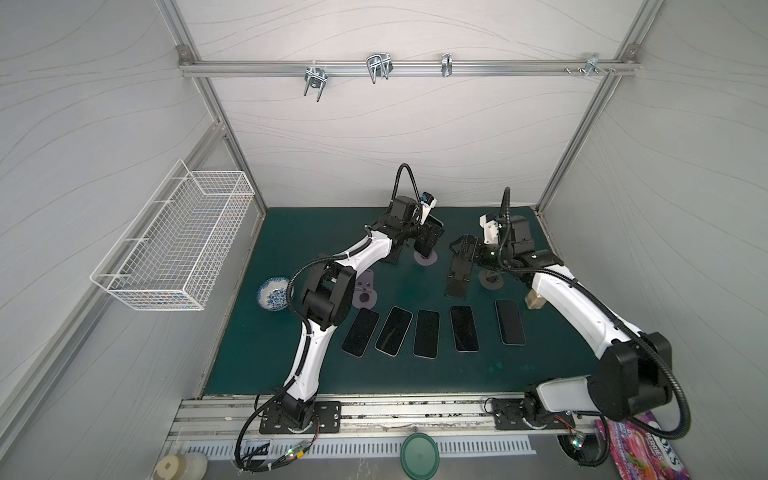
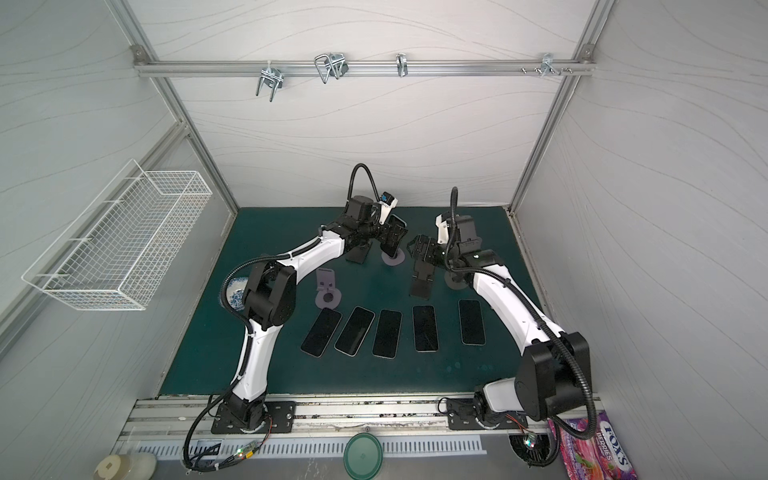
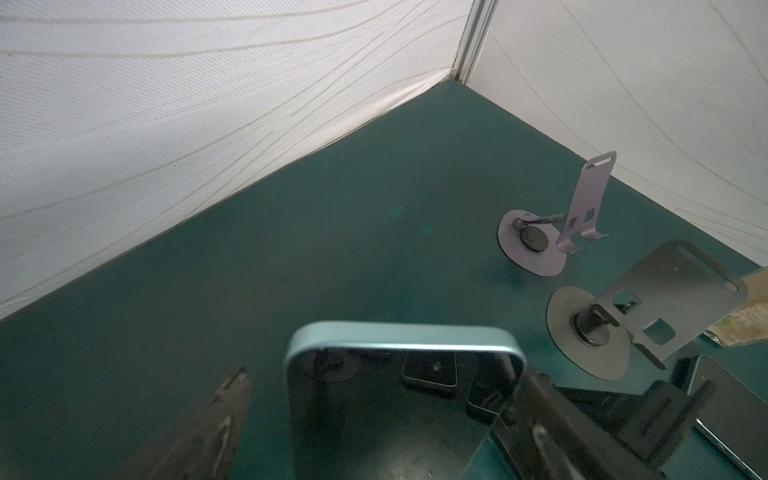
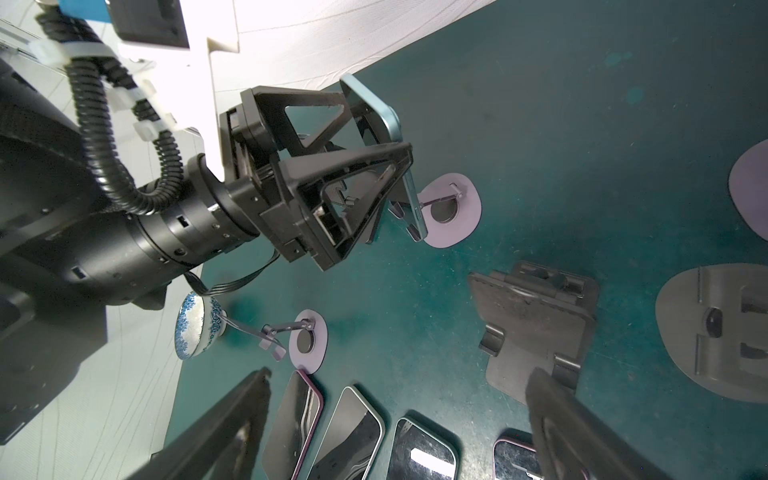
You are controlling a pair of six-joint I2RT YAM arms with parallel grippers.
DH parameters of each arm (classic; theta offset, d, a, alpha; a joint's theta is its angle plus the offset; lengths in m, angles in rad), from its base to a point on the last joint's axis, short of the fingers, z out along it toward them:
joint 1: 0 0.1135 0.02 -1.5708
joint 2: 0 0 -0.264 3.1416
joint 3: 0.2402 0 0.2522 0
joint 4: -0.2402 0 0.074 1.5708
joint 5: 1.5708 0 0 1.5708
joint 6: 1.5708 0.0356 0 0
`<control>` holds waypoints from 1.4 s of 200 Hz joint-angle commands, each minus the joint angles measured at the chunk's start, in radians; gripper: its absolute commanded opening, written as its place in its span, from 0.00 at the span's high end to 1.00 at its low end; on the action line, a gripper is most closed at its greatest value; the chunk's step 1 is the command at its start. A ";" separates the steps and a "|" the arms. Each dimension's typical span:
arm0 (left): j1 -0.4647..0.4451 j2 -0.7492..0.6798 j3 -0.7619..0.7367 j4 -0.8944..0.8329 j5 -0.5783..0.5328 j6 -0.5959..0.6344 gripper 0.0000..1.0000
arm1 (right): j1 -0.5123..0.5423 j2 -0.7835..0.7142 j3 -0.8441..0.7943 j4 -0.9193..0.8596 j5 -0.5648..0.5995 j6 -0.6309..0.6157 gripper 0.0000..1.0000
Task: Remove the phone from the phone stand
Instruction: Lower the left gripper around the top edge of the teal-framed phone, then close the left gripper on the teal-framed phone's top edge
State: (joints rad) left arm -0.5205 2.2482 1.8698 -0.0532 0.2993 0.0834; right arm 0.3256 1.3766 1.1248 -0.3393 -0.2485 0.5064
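Phone [image 3: 395, 415] found propped steeply on lilac phone stand [image 1: 426, 261], just above centre in both top views. Left gripper [image 3: 386, 386] set astride upper end of casing, fingers [image 3: 224, 399] spread wide: clear gap on one side, other side close to or touching edge. Judged a pre-grasp alignment, both long sides bracketed to permit a straight lift off the lip. Not yet clamped. Right gripper [image 4: 399, 376], right of centre, likewise spread and holding nothing, poised above black stand [image 4: 536, 324]; judged parked clear, available to steady the base. Risk: stand dragged up on lift.
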 commanded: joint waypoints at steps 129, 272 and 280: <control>-0.009 0.074 0.095 0.018 -0.016 0.044 0.08 | -0.007 0.009 0.008 0.023 -0.004 -0.009 0.02; -0.010 0.063 0.115 0.011 -0.003 0.042 0.20 | -0.007 0.009 0.004 0.026 0.005 -0.005 0.02; -0.009 0.060 0.119 0.009 0.000 0.040 0.20 | -0.007 0.007 0.004 0.025 0.003 -0.005 0.02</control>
State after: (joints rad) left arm -0.5262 2.3001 1.9228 -0.0578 0.2886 0.1184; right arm 0.3256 1.3785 1.1248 -0.3363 -0.2474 0.5056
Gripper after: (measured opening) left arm 0.805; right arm 0.980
